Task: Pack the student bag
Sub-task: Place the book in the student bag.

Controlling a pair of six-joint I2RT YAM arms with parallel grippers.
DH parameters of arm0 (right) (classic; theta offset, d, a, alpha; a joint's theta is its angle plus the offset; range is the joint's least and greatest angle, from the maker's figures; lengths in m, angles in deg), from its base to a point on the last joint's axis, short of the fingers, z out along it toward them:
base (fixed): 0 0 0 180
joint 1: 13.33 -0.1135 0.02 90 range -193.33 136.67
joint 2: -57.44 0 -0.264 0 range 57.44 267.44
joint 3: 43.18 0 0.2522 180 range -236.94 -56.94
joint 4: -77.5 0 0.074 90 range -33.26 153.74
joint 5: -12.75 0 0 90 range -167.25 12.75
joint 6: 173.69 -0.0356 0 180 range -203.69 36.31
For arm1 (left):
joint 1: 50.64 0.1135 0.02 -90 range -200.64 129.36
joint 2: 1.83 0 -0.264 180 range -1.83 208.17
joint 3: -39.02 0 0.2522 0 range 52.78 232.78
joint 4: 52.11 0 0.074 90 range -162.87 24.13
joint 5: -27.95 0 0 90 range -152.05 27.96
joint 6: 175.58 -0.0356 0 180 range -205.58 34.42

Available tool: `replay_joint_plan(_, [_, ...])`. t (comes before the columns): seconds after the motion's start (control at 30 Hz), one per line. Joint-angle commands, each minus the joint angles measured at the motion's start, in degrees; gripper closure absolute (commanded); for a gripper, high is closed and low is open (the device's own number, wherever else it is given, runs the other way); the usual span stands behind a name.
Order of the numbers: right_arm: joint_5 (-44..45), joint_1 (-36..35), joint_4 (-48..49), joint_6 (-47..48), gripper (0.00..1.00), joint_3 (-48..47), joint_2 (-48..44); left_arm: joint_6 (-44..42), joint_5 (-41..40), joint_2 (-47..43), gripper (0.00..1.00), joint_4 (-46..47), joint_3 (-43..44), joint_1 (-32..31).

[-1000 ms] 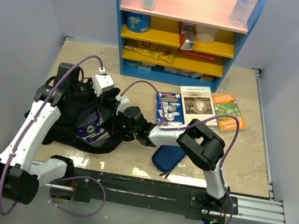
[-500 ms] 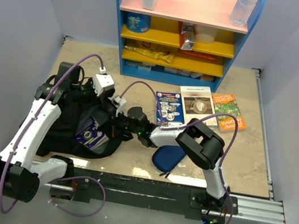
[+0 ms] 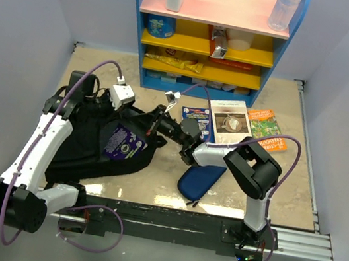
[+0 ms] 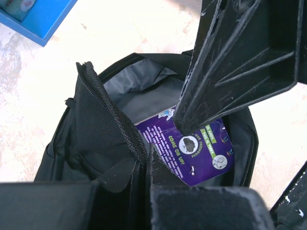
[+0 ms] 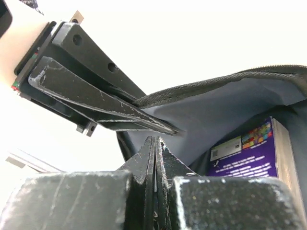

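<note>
Top external view: student bag is laid open at centre left of the frame, with a purple book seen inside. In the wrist views, the left gripper is clenched on the bag's zipper rim, and the right gripper is pressed fully together at the bag mouth.

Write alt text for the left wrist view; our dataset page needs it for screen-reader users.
The left gripper, shut on the zipper edge of the black student bag, holds it open, showing a purple book lying inside. The right gripper, dark and shut, hangs at upper right above the pale table.
</note>
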Motion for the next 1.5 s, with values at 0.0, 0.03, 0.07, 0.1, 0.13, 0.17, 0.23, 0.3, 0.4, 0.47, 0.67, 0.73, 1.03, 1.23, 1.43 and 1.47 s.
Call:
replay_joint_plan(0.0, [5.06,-2.25,-1.86,1.57,1.0,0.09,-2.67,-0.86,1.76,-0.64,1.0,2.45,1.83,-0.13])
replay_joint_plan(0.03, [5.16,-2.43,-8.14,3.25,1.0,-0.61,-2.67,-0.77,1.84,-0.73,1.0,2.37,1.83,-0.04])
replay_joint_plan(0.07, [4.72,-2.52,-11.6,5.35,1.0,-2.53,-2.85,-0.86,1.85,-0.9,1.0,2.28,1.83,-0.13])
replay_joint_plan(0.1, [5.15,-2.52,-16.6,11.21,1.0,-3.6,-3.54,-0.86,1.76,-1.08,1.0,2.19,1.83,-0.13])
replay_joint_plan(0.13, [5.85,-2.43,-25.26,14.05,0.8,-4.3,-3.81,-0.86,1.76,-1.17,1.0,2.02,1.74,-0.13])
replay_joint_plan(0.17, [6.64,-2.17,-28.83,18.25,0.67,-4.83,-3.9,-0.86,1.67,-1.43,1.0,1.93,1.74,-0.04])
replay_joint_plan(0.23, [6.48,-1.73,-32.89,20.75,0.44,-3.53,-4.43,-0.77,1.67,-1.87,1.0,1.84,1.48,-0.13])
replay_joint_plan(0.3, [8.22,-1.47,-35.36,23.56,0.33,-2.73,-4.17,-0.24,1.58,-2.13,1.0,2.19,1.13,-0.04])
replay_joint_plan(0.4, [8.58,-1.29,-39.32,26.9,0.24,-4.57,-2.15,0.29,2.2,-2.49,1.0,2.28,0.6,-0.13])
replay_joint_plan(0.47, [9.11,-1.29,-43.17,29.7,0.19,-8.41,0.48,0.29,2.2,-2.66,1.0,2.1,0.43,-0.13])
replay_joint_plan(0.67, [7.62,-1.29,-49.25,34.37,0.14,-17.21,6.8,0.37,2.2,-3.01,1.0,1.57,0.69,-0.13])
replay_joint_plan(0.73, [6.66,-1.29,-50.92,35.25,0.13,-19.5,8.57,0.46,2.46,-2.93,1.0,1.66,0.51,-0.13])
replay_joint_plan(1.03, [5.06,-2.87,-54.43,33.85,0.22,-22.25,13.59,0.55,2.64,-3.01,1.0,1.49,0.07,-0.04])
replay_joint_plan(1.23, [8.49,-4.1,-56.37,31.13,0.43,-19.34,14.64,1.43,3.51,-2.58,1.0,2.01,0.6,-0.13])
replay_joint_plan(1.43, [9.91,-4.98,-57.26,29.64,1.0,-17.42,13.16,1.25,3.6,-1.96,1.0,1.57,1.92,-0.13])
replay_joint_plan(1.47, [9.64,-4.98,-56.29,27.98,1.0,-15.32,11.15,1.25,3.69,-1.87,1.0,1.57,1.92,-0.13])
